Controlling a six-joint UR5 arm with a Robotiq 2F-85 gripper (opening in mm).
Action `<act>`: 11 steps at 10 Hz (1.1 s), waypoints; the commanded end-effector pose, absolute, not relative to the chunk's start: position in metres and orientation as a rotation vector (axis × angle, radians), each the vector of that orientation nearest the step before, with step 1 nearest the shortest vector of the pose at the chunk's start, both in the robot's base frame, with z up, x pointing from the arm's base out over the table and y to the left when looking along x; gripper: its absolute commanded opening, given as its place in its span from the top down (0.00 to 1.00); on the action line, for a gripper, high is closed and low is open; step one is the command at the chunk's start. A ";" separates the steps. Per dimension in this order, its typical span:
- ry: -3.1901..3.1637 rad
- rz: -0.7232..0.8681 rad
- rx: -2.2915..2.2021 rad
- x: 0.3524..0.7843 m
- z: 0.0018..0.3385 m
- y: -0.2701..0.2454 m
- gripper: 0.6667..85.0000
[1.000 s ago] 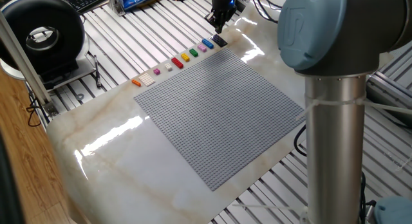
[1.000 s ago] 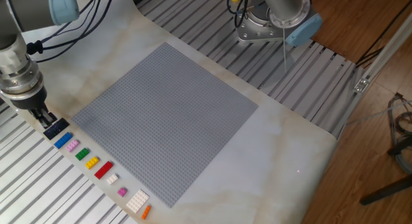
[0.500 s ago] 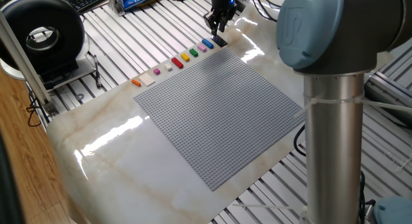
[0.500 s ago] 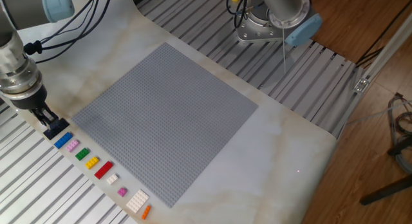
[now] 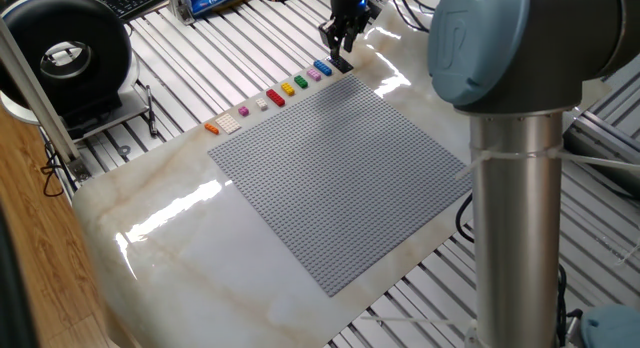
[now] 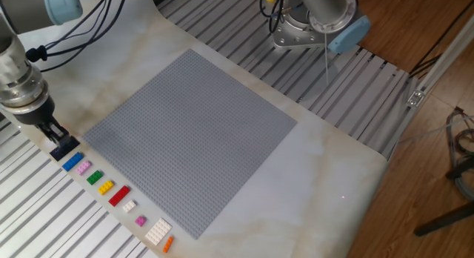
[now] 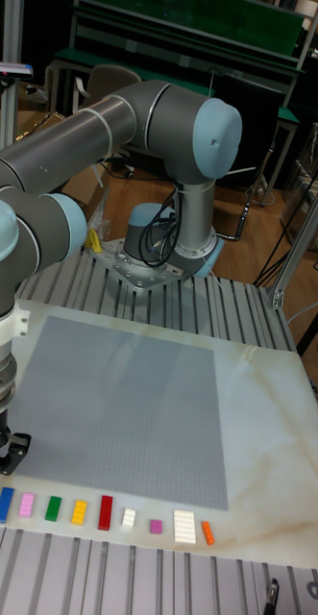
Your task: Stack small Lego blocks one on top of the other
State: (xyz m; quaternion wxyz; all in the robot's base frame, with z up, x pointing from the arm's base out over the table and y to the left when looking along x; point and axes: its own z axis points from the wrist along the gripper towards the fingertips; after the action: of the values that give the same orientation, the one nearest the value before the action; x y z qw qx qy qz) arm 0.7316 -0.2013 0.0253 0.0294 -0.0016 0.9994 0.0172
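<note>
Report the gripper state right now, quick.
Two-finger gripper: fingers straddling a small dark navy plastic Lego brick at the row's end, on the table; whether it is clamped cannot be told.

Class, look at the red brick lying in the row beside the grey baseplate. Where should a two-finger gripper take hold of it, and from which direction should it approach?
Grip the red brick across its two long sides, near the middle, coming straight down from above. It lies flat and is longer than wide, so the narrow width probably suits the jaws. The yellow brick and small white brick sit off its long sides, leaving the ends free.
</note>
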 end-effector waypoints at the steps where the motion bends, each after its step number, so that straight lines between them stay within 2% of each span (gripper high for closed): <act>1: 3.091 0.086 -0.021 0.730 0.019 -0.199 0.53; 5: 3.080 0.065 -0.078 0.736 0.011 -0.207 0.47; 11: 3.059 0.114 -0.052 0.745 0.003 -0.201 0.47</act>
State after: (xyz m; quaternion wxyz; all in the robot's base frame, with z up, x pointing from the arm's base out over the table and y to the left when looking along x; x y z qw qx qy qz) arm 0.7404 -0.2021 0.0055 0.0326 -0.0197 0.9988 0.0292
